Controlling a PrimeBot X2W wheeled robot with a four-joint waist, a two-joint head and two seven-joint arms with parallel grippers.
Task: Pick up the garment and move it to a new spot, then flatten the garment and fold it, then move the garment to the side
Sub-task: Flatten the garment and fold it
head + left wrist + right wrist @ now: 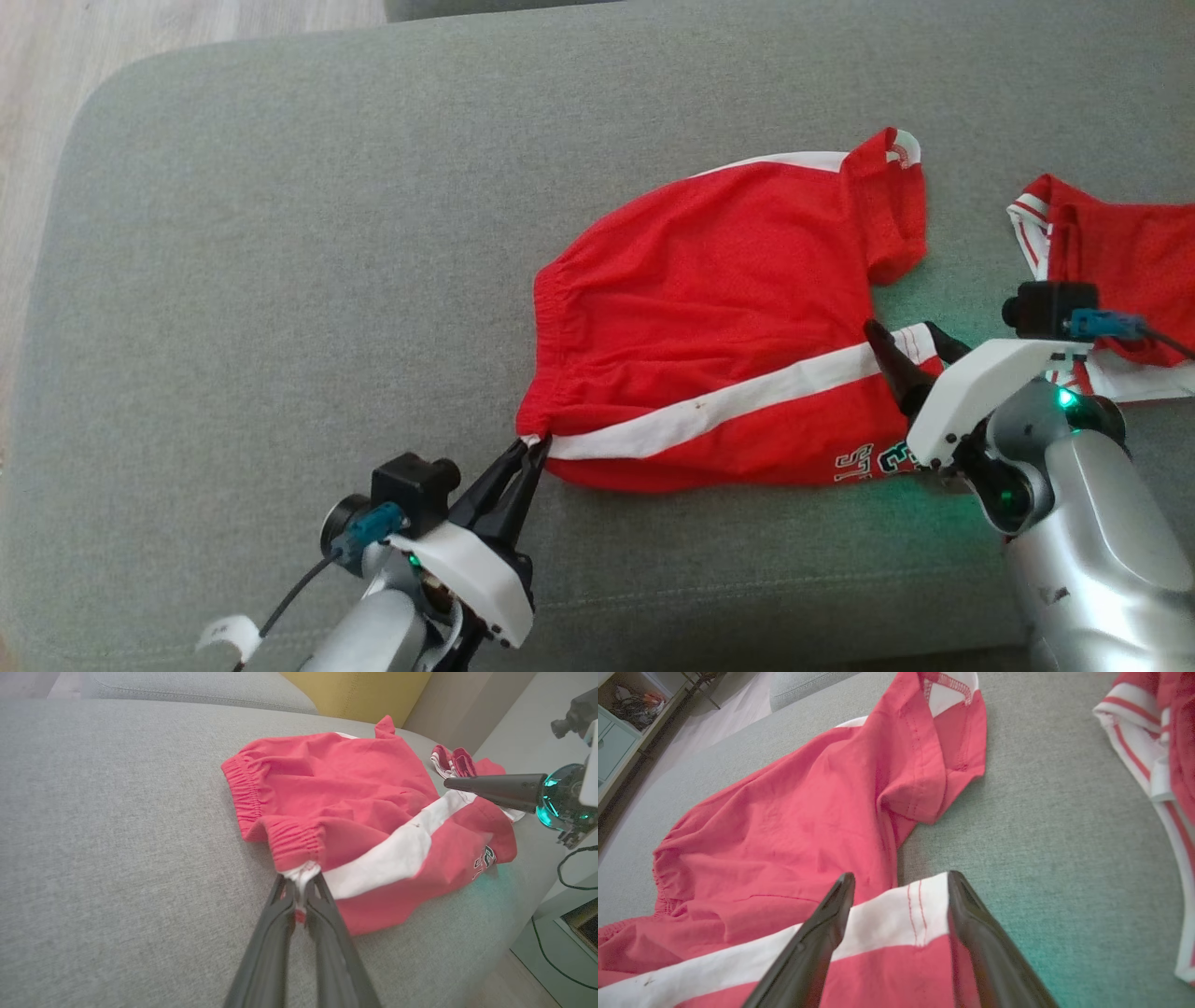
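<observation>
Head view: red shorts (709, 308) lie mid-cushion on the grey sofa (280, 280), mostly spread, waistband toward my left and leg hems toward my right. My left tool (535, 446) is pressed together, pinching the waistband corner where the white side stripe (709, 406) ends. My right tool (901, 327) is spread, fingers straddling the stripe's other end at the leg hem, not gripping as far as I can see. So the stripe edge runs tool to tool along the near side, each arm nearest its own end. A second red garment (1120, 252) lies apart at far right. My judgement: a two-corner hold here would suit either stretching flat or folding.
</observation>
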